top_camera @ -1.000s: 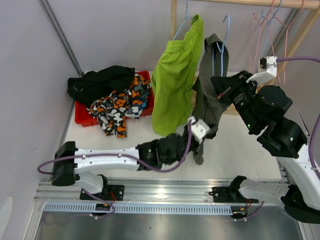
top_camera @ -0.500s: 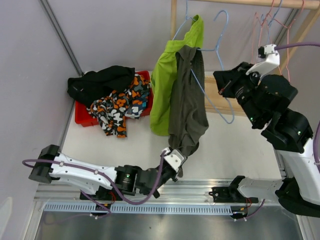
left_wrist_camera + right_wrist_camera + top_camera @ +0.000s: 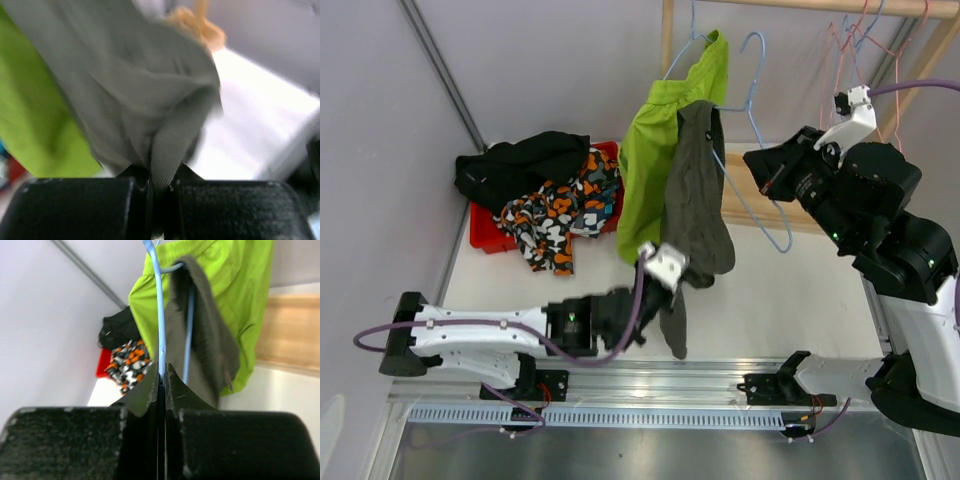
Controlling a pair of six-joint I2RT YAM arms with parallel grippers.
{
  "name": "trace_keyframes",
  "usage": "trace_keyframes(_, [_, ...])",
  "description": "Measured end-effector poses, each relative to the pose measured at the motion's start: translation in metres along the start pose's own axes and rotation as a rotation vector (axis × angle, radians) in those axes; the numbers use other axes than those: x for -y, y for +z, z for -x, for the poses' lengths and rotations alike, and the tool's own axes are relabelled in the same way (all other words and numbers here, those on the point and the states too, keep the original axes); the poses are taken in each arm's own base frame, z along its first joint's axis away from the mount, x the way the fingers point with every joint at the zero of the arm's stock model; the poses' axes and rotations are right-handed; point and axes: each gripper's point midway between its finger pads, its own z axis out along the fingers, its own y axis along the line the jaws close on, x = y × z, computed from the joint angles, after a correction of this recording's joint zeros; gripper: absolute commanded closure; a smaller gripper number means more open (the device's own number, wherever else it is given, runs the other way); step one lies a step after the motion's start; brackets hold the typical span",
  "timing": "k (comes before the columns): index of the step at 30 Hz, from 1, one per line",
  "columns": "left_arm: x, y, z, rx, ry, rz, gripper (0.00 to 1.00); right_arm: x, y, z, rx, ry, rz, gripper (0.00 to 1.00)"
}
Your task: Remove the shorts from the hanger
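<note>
Pinching the bottom hem of the dark grey-olive shorts (image 3: 695, 205), the left fingers (image 3: 145, 200) sit at its 6 o'clock. The garment drapes over the blue hanger (image 3: 160, 315), at 3 o'clock of the lime green shorts (image 3: 655, 170). The right fingers (image 3: 152, 390) clamp the hanger's wire.

Matt cloth grey-olive shorts (image 3: 140, 100), smooth blue hanger (image 3: 160, 315), grainy black fingers (image 3: 75, 210)

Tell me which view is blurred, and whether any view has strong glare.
Left wrist: the dark grey-olive shorts and the lime green shorts are blurred, and the table is washed out white; right wrist: the blue hanger is fairly sharp, the fingers near the lens softer; top external: sharp except for the blurred left arm, evenly lit, no glare.
</note>
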Motion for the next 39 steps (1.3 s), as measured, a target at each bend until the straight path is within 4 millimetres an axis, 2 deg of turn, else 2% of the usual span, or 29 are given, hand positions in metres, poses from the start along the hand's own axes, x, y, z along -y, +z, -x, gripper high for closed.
trace_keyframes(4, [-0.063,0.041,0.08,0.089,-0.015,0.163,1.0,-0.009,-0.02,-0.016,-0.089,0.07,0.077,1.0])
trace_keyframes(5, [-0.088,0.053,0.101,0.111,-0.021,0.226,1.0,-0.013,-0.026,-0.023,-0.125,0.088,0.109,1.0])
trace_keyframes(7, [-0.122,0.066,0.133,0.141,-0.026,0.303,1.0,-0.02,-0.039,-0.042,-0.208,0.117,0.165,1.0])
trace_keyframes(8, [-0.15,0.07,0.142,0.148,-0.025,0.369,1.0,-0.023,-0.044,-0.05,-0.242,0.126,0.188,1.0])
trace_keyframes(9, [-0.167,0.071,0.148,0.152,-0.02,0.405,1.0,-0.025,-0.052,-0.059,-0.281,0.135,0.209,1.0])
trace_keyframes(12, [-0.224,0.061,0.163,0.148,-0.017,0.544,1.0,-0.023,-0.074,-0.072,-0.353,0.159,0.234,1.0])
trace_keyframes(15, [-0.279,0.042,0.172,0.143,-0.027,0.67,1.0,-0.015,-0.096,-0.067,-0.346,0.181,0.239,1.0])
trace_keyframes(19, [-0.352,0.005,0.184,0.13,-0.034,0.838,1.0,-0.009,-0.117,-0.055,-0.311,0.199,0.261,1.0])
trace_keyframes(21, [-0.384,-0.012,0.193,0.127,-0.041,0.901,1.0,-0.009,-0.119,-0.054,-0.304,0.201,0.267,1.0])
trace_keyframes(23, [-0.41,-0.021,0.207,0.134,-0.049,0.942,1.0,-0.01,-0.113,-0.058,-0.311,0.198,0.26,1.0])
trace_keyframes(27, [-0.446,-0.012,0.229,0.166,-0.078,0.957,1.0,-0.008,-0.095,-0.076,-0.355,0.176,0.222,1.0])
trace_keyframes(30, [-0.468,0.009,0.228,0.153,-0.107,0.937,1.0,-0.007,-0.08,-0.091,-0.391,0.154,0.19,1.0])
trace_keyframes(32, [-0.482,0.026,0.216,0.127,-0.122,0.931,1.0,-0.006,-0.074,-0.097,-0.404,0.138,0.178,1.0])
trace_keyframes(36, [-0.498,0.051,0.164,0.008,-0.15,0.926,1.0,-0.004,-0.061,-0.107,-0.421,0.112,0.148,1.0])
trace_keyframes(39, [-0.509,0.068,0.107,-0.108,-0.186,0.929,1.0,-0.002,-0.058,-0.107,-0.415,0.1,0.141,1.0])
